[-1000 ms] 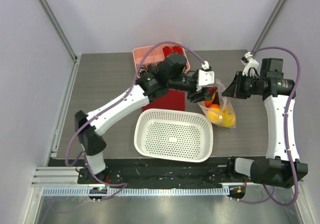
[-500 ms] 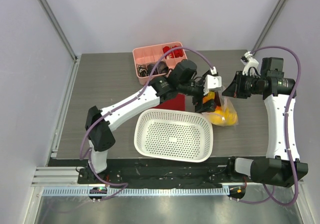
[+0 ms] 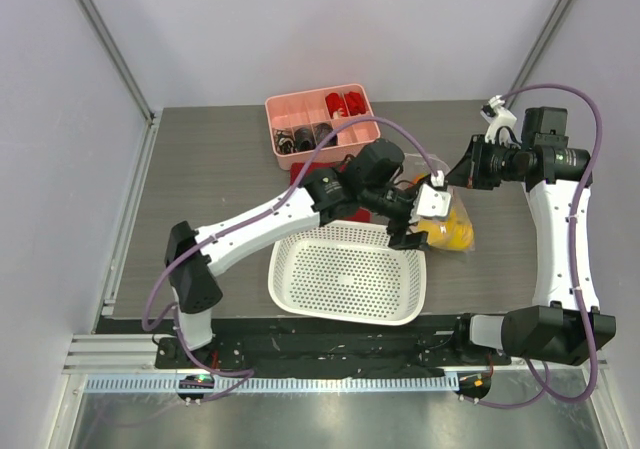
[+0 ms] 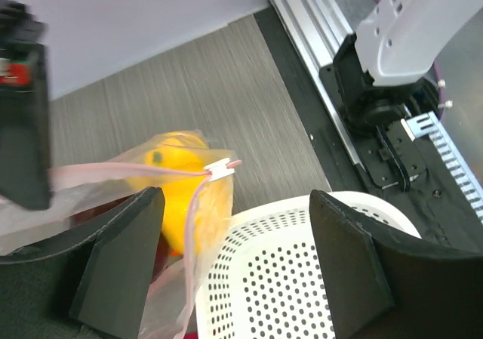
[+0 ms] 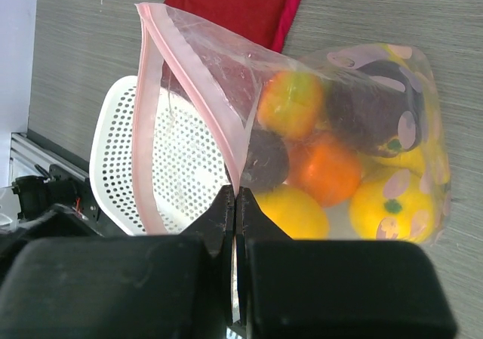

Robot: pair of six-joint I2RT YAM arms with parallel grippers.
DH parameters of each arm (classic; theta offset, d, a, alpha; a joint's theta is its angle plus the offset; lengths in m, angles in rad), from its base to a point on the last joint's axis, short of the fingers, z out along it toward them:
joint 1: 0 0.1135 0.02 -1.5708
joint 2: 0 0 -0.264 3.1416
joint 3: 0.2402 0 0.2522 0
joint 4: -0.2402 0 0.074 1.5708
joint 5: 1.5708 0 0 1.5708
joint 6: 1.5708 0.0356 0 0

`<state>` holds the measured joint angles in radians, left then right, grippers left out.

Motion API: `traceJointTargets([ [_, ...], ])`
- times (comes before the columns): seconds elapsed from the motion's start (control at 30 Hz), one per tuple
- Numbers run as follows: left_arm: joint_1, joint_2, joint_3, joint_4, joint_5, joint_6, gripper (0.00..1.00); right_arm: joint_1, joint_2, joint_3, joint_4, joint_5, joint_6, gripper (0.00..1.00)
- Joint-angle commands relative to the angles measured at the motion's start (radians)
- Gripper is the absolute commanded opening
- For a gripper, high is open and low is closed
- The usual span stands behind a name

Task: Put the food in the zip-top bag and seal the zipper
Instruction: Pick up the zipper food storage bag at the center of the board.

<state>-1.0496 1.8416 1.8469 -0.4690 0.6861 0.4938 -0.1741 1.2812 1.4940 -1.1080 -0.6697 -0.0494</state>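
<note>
The zip-top bag [image 3: 446,231] lies right of the white basket, holding the food: an orange [image 5: 324,169], a mango [image 5: 290,101], dark plums [image 5: 362,112] and yellow lemons [image 5: 385,207]. Its pink zipper strip [image 5: 147,112] stands open, and a small white slider [image 4: 219,170] shows at its end. My right gripper [image 5: 235,195] is shut on the bag's mouth edge and holds it up; it also shows from above [image 3: 466,172]. My left gripper [image 4: 234,263] is open over the bag's edge and the basket's corner, holding nothing; it also shows from above [image 3: 415,224].
A white perforated basket [image 3: 345,274] stands at the near middle with nothing in it. A pink tray [image 3: 320,124] of small red and dark items stands at the back. A red cloth [image 5: 234,7] lies under my left arm. The rail [image 4: 423,135] runs along the table's near edge.
My left arm has swung nearer, from above the bag's mouth to the basket's far right corner, uncovering the pink tray. My right gripper has kept its hold on the bag.
</note>
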Motion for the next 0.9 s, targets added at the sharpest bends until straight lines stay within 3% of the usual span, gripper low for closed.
traceJointTargets([
  [0.0,-0.007,0.068,0.041,-0.040,-0.045,0.078,0.77,-0.005,-0.022,0.023,0.034,-0.036,-0.003,0.01],
  [0.23,-0.010,0.100,0.067,0.010,-0.117,0.087,0.75,-0.004,-0.019,0.052,0.053,-0.036,0.003,0.01],
  [0.27,-0.010,0.102,0.066,0.015,-0.163,0.095,0.73,-0.005,-0.019,0.067,0.051,-0.034,0.000,0.01],
  [0.37,-0.007,0.120,0.078,0.004,-0.215,0.109,0.52,-0.005,-0.019,0.086,0.050,-0.024,-0.010,0.01],
  [0.47,-0.007,0.098,0.078,-0.013,-0.209,0.106,0.59,-0.005,-0.020,0.107,0.043,-0.008,-0.030,0.01],
  [0.67,0.026,-0.016,-0.069,0.049,-0.175,0.152,0.61,-0.005,-0.037,0.100,0.023,-0.002,-0.066,0.01],
  [0.83,0.010,0.014,-0.022,0.061,-0.137,0.147,0.52,-0.004,-0.034,0.066,0.054,-0.047,-0.046,0.01],
  [0.87,0.004,0.030,-0.003,0.061,-0.138,0.140,0.44,-0.004,-0.031,0.064,0.057,-0.057,-0.046,0.01],
])
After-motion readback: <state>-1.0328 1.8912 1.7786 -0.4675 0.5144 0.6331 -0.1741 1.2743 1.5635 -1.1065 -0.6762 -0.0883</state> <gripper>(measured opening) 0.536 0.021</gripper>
